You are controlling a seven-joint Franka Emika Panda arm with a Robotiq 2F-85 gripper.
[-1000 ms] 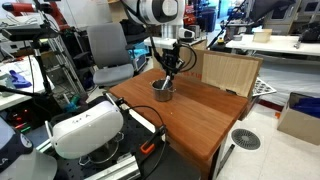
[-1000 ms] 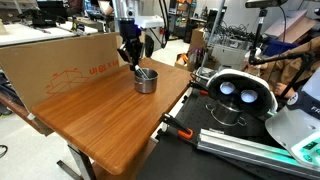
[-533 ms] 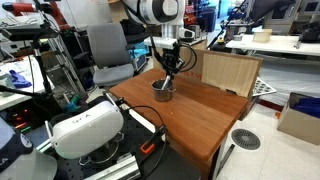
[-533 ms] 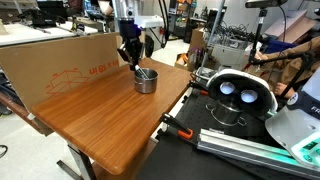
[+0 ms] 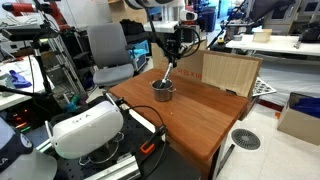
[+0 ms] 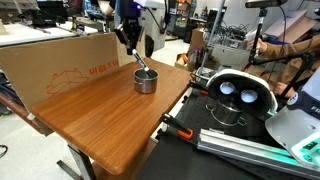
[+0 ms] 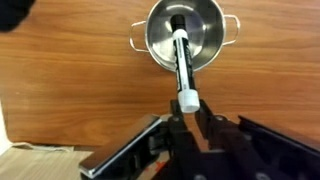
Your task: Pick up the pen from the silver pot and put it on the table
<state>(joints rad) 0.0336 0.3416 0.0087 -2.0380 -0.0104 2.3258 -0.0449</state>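
Note:
The silver pot point(image 5: 163, 91) stands on the reddish-brown table point(image 5: 205, 118) near its far edge. It also shows in an exterior view point(image 6: 146, 82) and in the wrist view point(image 7: 185, 32). My gripper point(image 5: 171, 58) hangs above the pot, shut on the light end of the pen point(image 5: 166, 74). The pen slants down from the fingers, and its dark lower end is still inside the pot. In the wrist view the pen point(image 7: 182, 62) runs from the pot's middle to its white cap between my fingertips point(image 7: 187, 108). In an exterior view the gripper point(image 6: 130, 45) holds the pen point(image 6: 140, 64) over the table point(image 6: 105, 115).
A pale plywood board point(image 5: 230, 72) stands at the table's far side. A cardboard panel point(image 6: 60, 68) borders the table's edge. A white headset-shaped device point(image 5: 85, 127) and cables sit at the robot's base. A grey chair point(image 5: 105, 50) is behind the table.
My gripper has risen from just over the pot, lifting the pen's upper end with it. The pot has not moved.

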